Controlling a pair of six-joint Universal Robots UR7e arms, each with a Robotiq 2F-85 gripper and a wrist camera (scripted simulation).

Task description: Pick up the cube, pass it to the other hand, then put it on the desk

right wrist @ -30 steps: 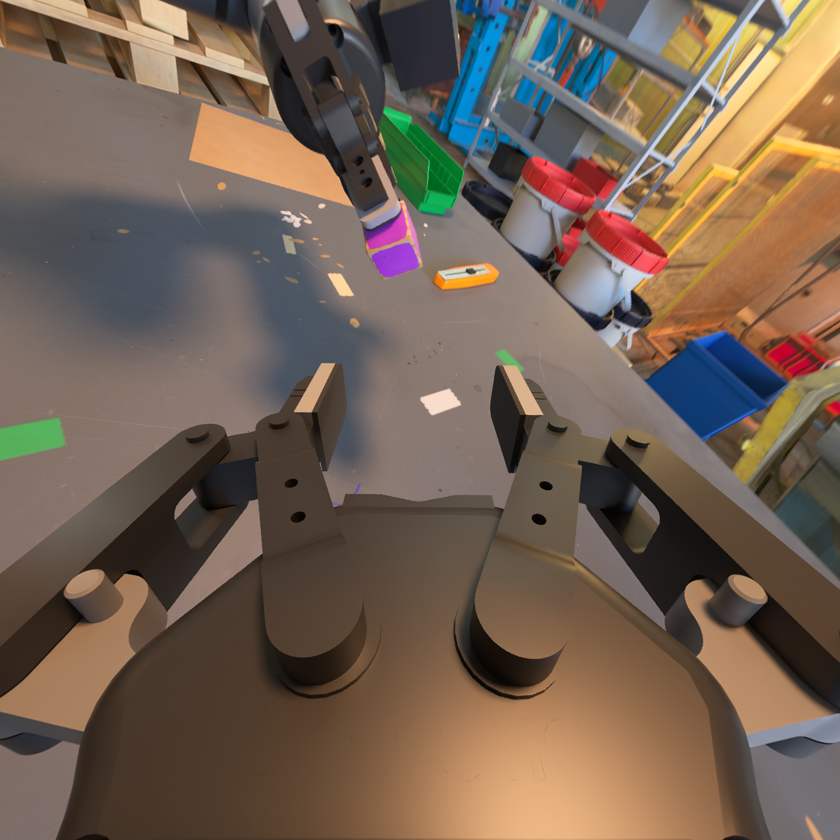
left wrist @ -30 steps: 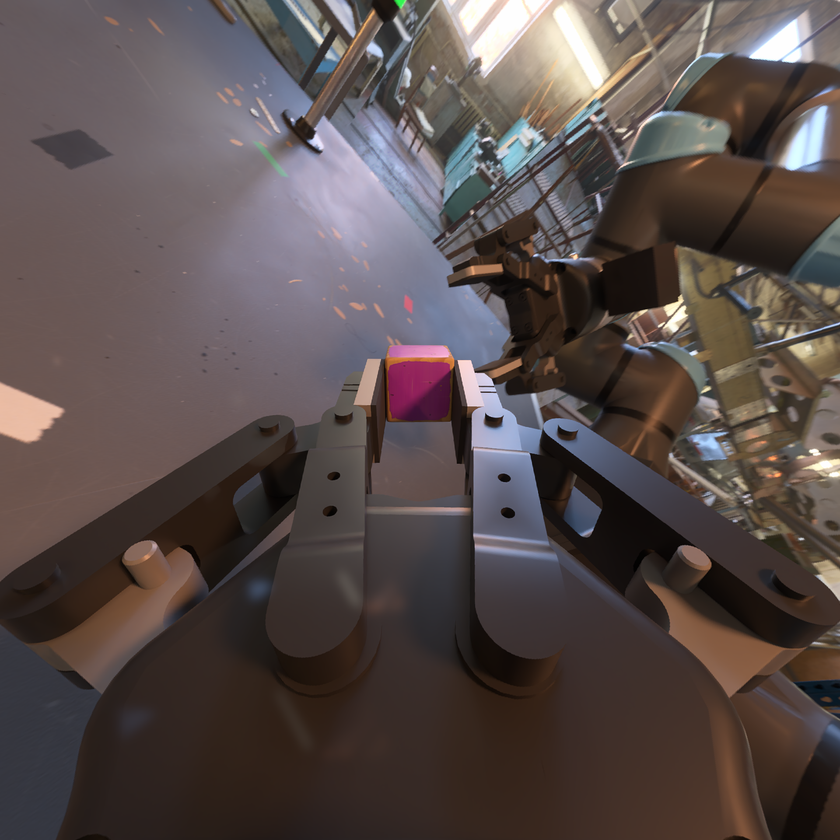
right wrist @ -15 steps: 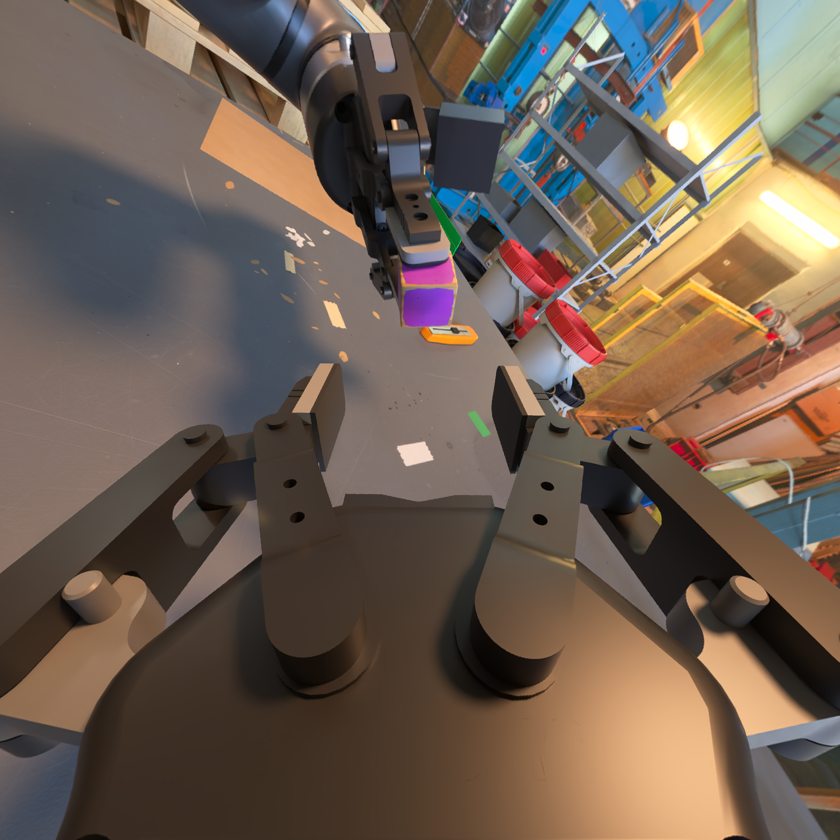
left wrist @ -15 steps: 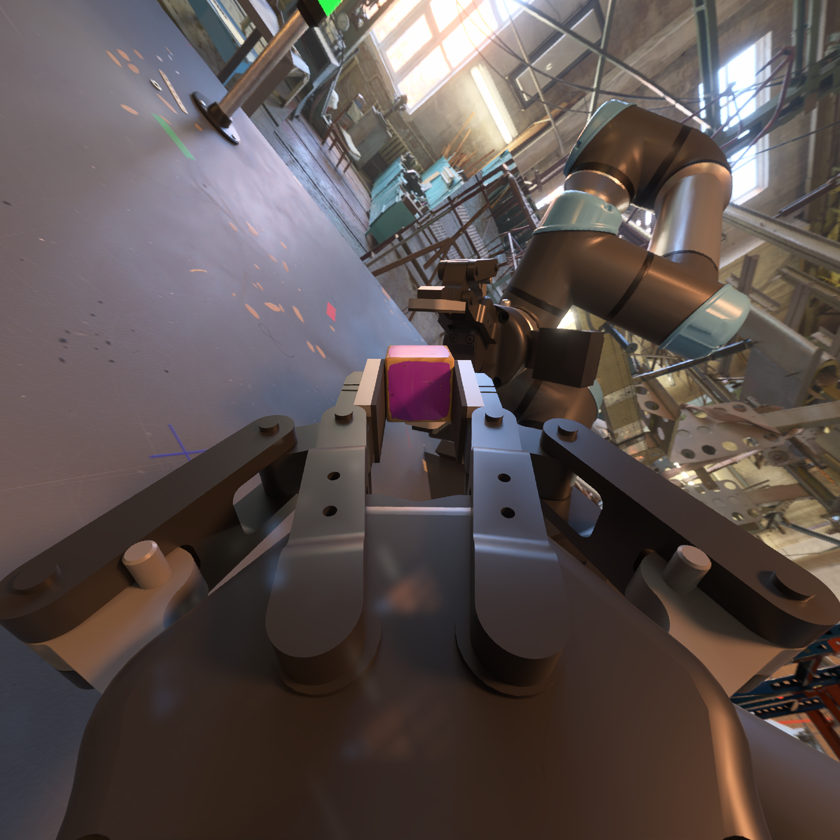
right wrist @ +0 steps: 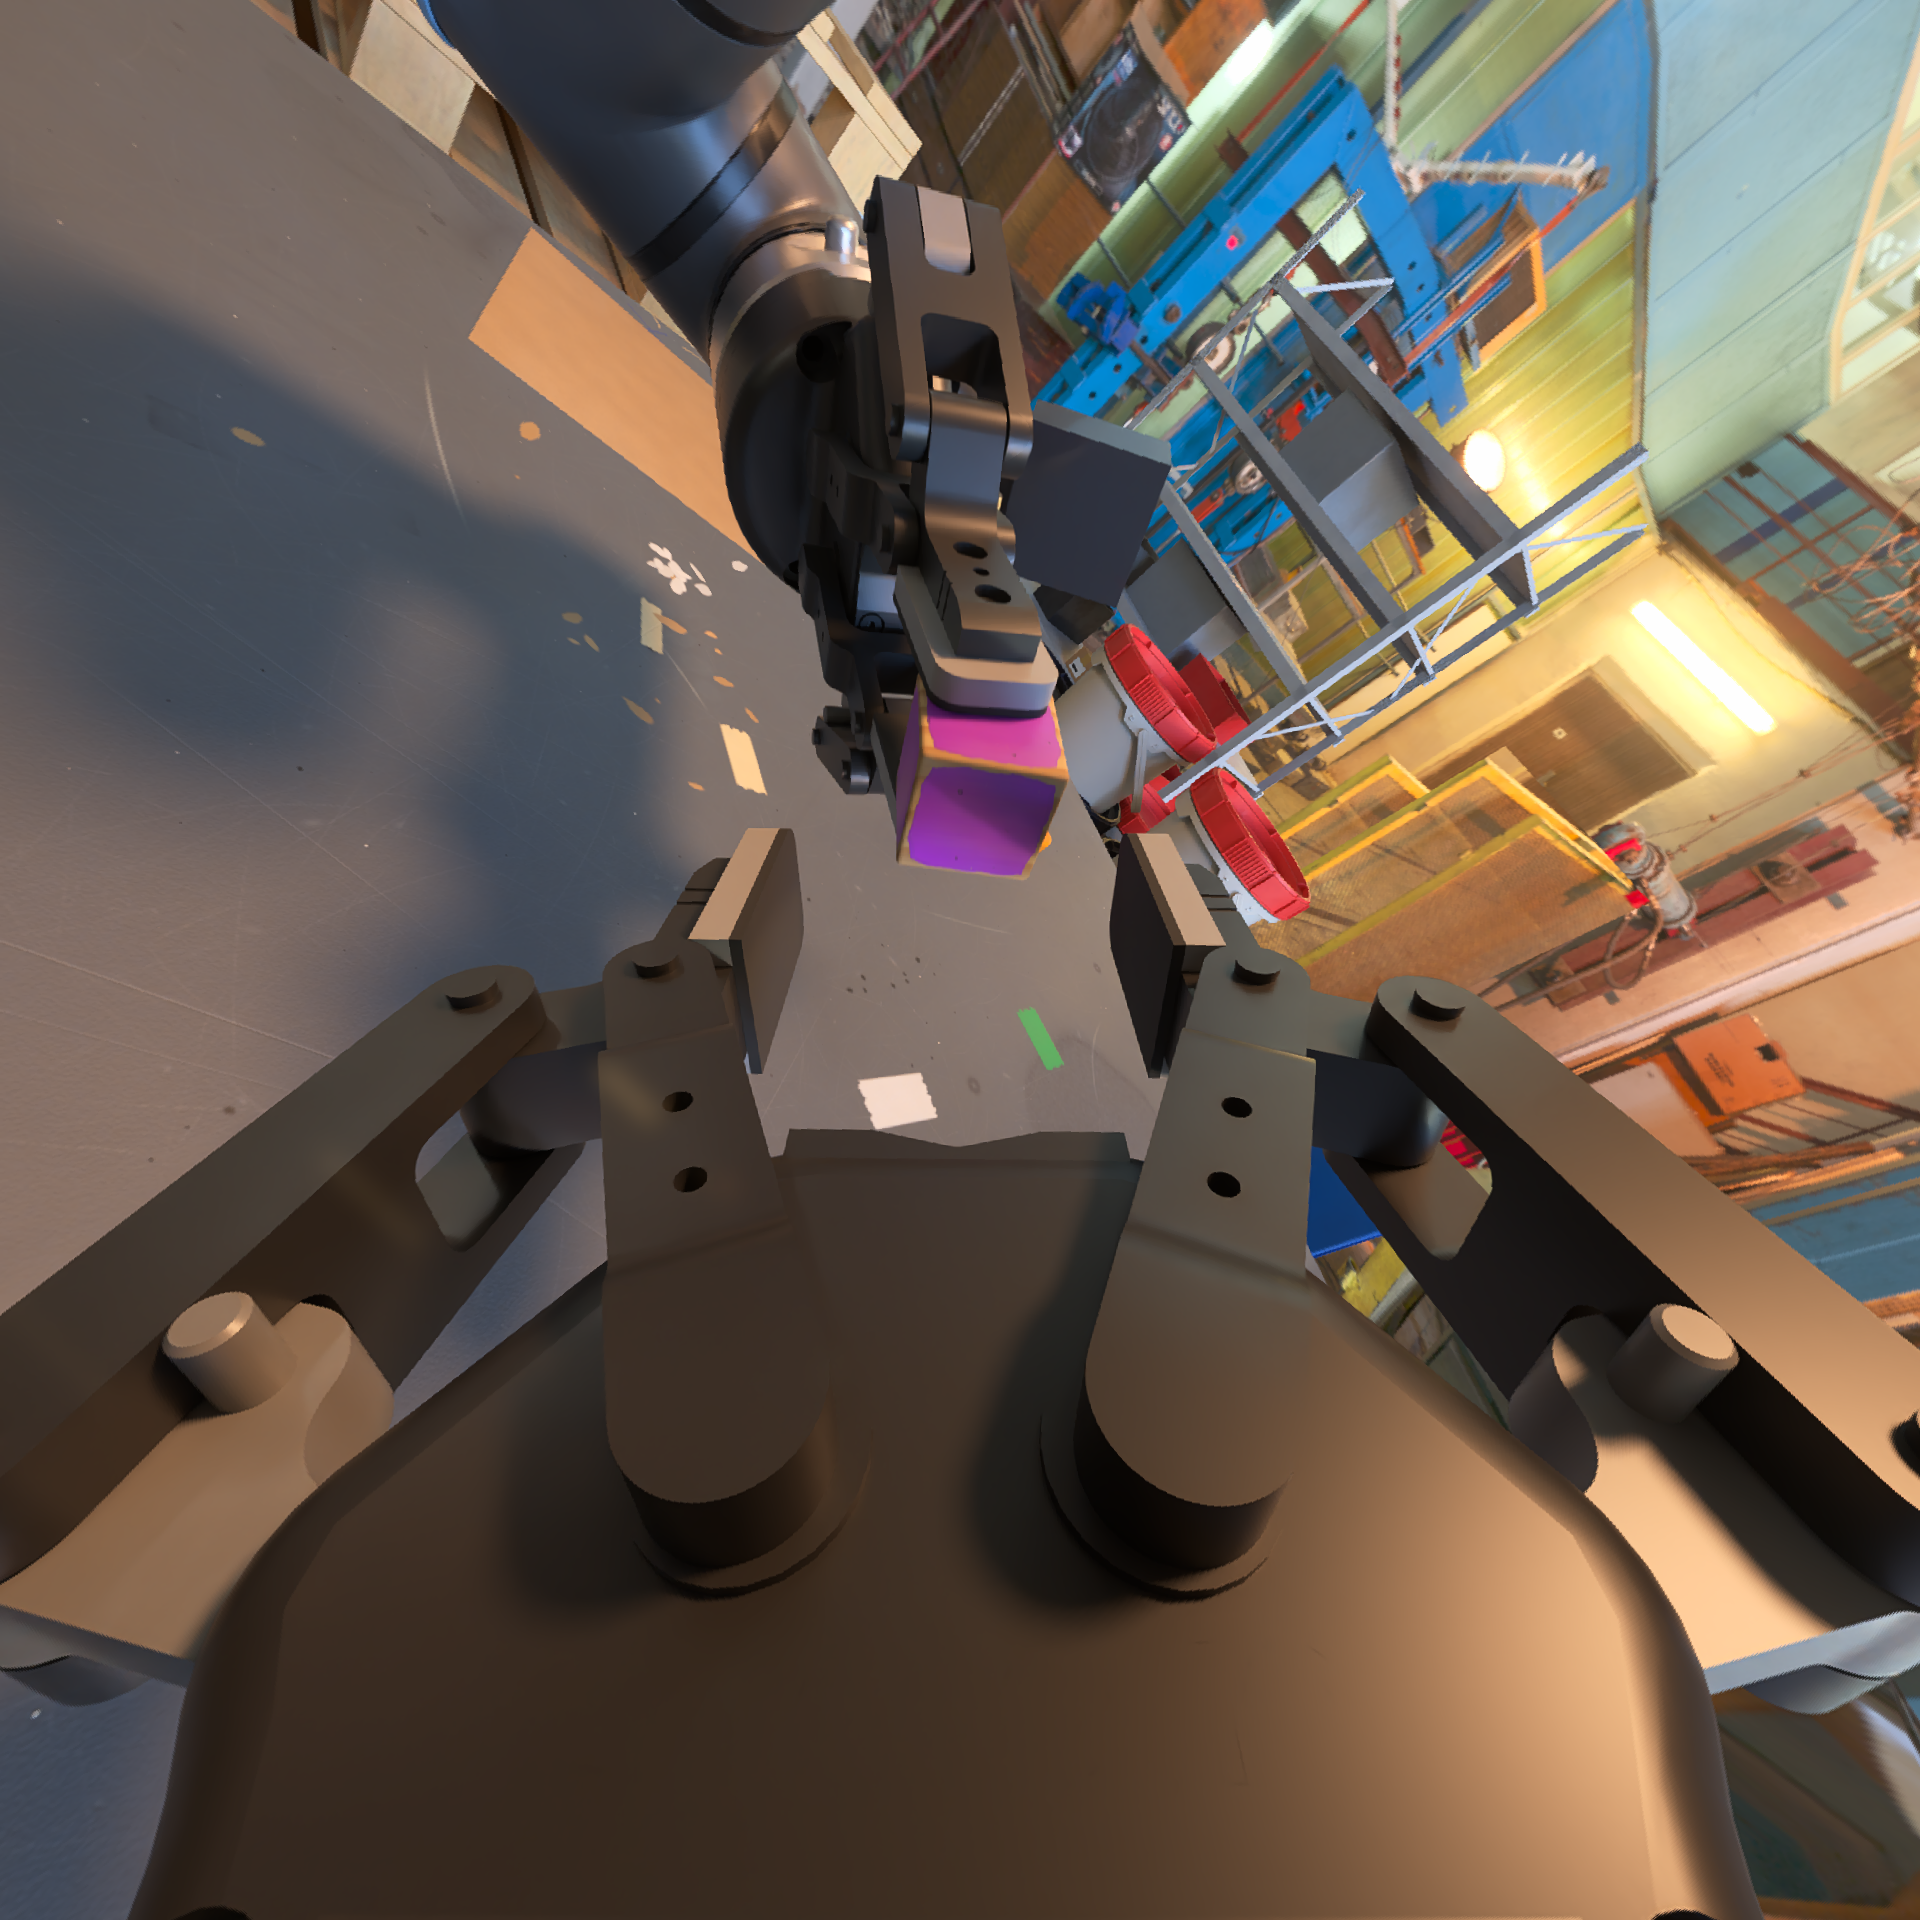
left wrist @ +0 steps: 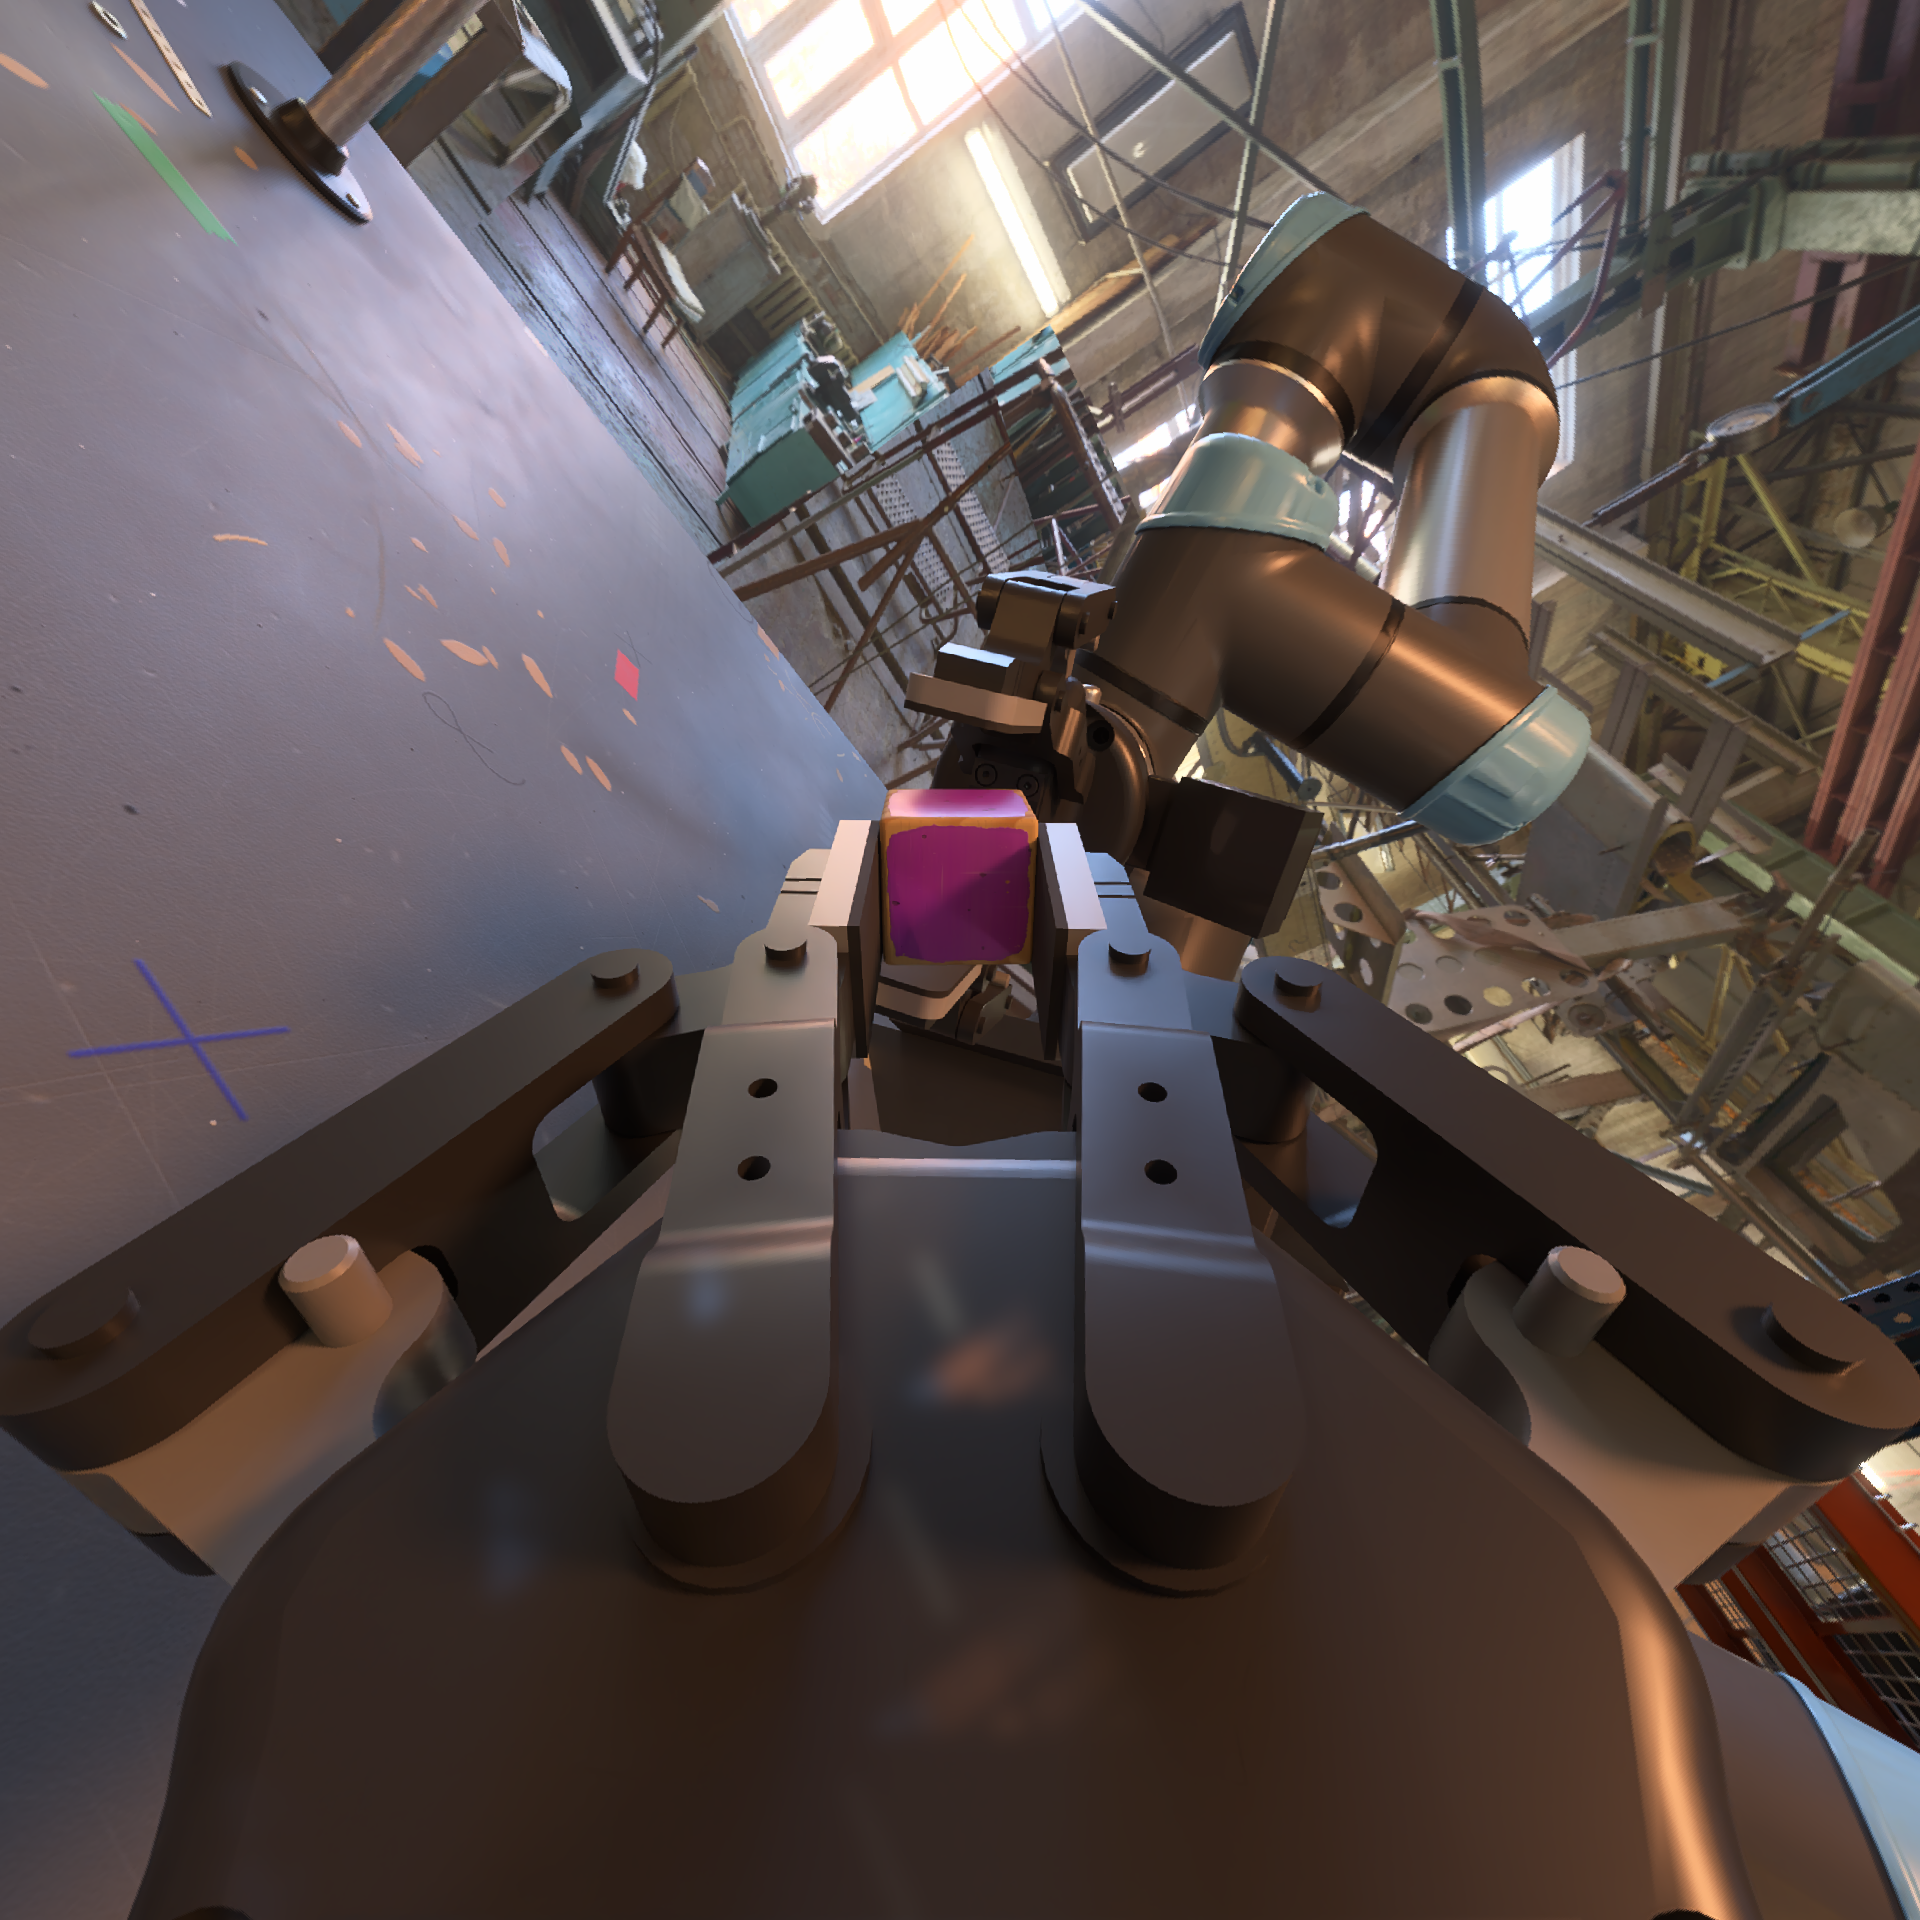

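My left gripper [left wrist: 956,883] is shut on a magenta cube [left wrist: 956,883] with orange edges and holds it in the air above the grey desk [left wrist: 260,727]. The right arm [left wrist: 1351,623] faces it just behind the cube. In the right wrist view my right gripper [right wrist: 956,914] is open and empty, and the cube [right wrist: 977,795] hangs just beyond and slightly above its fingertips, apart from the pads. The left gripper [right wrist: 966,665] grips it from above there.
The desk [right wrist: 260,779] carries paint flecks, a white patch [right wrist: 896,1099] and a green strip [right wrist: 1041,1037]. White buckets with red lids [right wrist: 1195,727] stand beyond the desk edge. A metal post [left wrist: 343,94] is bolted at the far desk edge.
Both grippers have tilted up and drawn together. The cube, still held by the left gripper, now sits just in front of the open right fingers instead of far off.
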